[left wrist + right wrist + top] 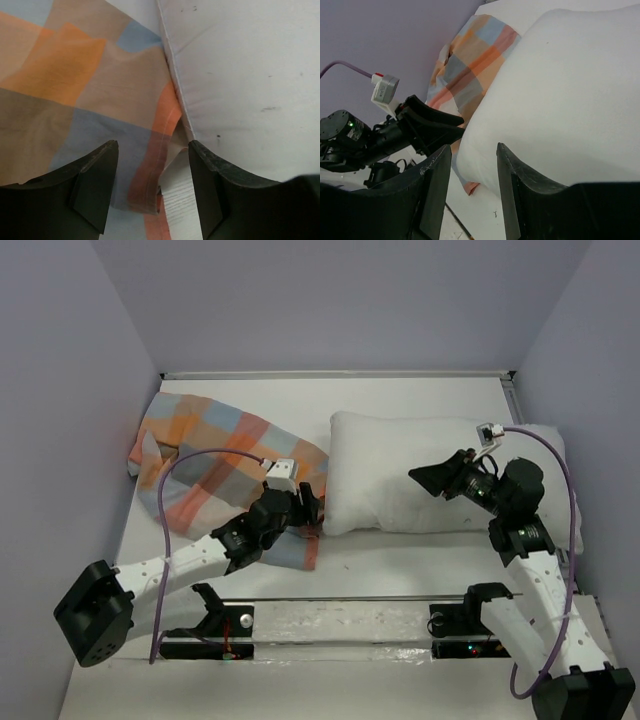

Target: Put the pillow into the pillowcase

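**Side by side, not yet joined**

Puffy plain white rectangular pillow (pixel 390 455) flat on the white tabletop (pixel 400 560), right of centre, wholly outside its cover. Just left of it, edges touching, crumpled soft fabric pillowcase (pixel 205 465) in orange, light-blue, grey and peach checks. Low over the hem beside the pillow's seam, left hand (pixel 152 144), fingers parted, clamping nothing. Above the pillow, right hand (pixel 420 478), fingers partly spread, empty.

plain white pillow (pixel 390 470), pillowcase (pixel 210 455) in orange, light blue, grey and peach checks, lilac walls (pixel 340 300)
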Motion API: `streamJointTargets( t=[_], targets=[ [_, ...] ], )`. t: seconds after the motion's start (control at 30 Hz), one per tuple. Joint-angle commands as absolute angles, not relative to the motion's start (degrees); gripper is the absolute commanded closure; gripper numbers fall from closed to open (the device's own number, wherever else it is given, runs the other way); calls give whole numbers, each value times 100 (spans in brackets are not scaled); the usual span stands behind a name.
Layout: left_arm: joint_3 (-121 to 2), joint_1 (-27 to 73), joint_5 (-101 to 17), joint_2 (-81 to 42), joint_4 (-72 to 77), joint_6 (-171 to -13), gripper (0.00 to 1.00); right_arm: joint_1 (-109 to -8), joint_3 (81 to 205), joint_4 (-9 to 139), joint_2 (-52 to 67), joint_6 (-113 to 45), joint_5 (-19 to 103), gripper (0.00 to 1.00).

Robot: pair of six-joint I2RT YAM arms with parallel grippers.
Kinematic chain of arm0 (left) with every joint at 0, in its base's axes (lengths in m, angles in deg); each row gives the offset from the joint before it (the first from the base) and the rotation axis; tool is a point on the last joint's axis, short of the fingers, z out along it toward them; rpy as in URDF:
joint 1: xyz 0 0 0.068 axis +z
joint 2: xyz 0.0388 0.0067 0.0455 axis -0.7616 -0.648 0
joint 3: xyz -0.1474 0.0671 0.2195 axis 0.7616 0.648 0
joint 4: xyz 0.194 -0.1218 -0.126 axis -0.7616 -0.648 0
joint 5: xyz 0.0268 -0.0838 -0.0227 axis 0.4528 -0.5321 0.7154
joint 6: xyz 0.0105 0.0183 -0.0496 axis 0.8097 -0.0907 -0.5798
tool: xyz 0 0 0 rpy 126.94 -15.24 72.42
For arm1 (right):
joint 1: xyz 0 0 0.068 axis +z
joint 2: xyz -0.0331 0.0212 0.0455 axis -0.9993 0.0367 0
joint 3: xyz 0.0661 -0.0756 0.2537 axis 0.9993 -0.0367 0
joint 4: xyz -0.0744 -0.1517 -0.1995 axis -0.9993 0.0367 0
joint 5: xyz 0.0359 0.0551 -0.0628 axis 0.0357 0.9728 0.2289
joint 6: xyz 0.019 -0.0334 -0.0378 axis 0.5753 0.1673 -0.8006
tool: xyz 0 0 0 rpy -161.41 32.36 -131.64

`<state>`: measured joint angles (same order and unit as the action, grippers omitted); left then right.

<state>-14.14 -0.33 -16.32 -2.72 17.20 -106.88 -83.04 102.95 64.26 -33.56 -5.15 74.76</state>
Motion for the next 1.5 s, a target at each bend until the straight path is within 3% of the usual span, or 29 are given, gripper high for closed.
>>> streamJointTargets(
  t=[0.0,0.4,0.87,1.17,1.3,1.47],
  targets=[
    [-1778,-75,-904,-595,1817,-10284,34,-8000,10263,6216,-3297,-638,7563,52],
    [-1857,-75,-1738,-1115,2222,-10029,49,-7551,10245,6067,-3165,-603,7308,53],
    [-1796,-67,-2292,-1352,2327,-10116,46,-7138,10280,5996,-2989,-638,7106,53],
    [-1893,-58,-1054,-1212,2090,-10266,89,-6462,10543,6023,-2533,-866,6789,52],
    [-1866,-58,-588,-834,2116,-10345,99,-5724,11103,6338,-1953,-1619,6439,53],
    [-1901,152,-727,-281,2186,-10380,100,-4757,12405,7462,-767,-2878,5543,49]
  ],
)
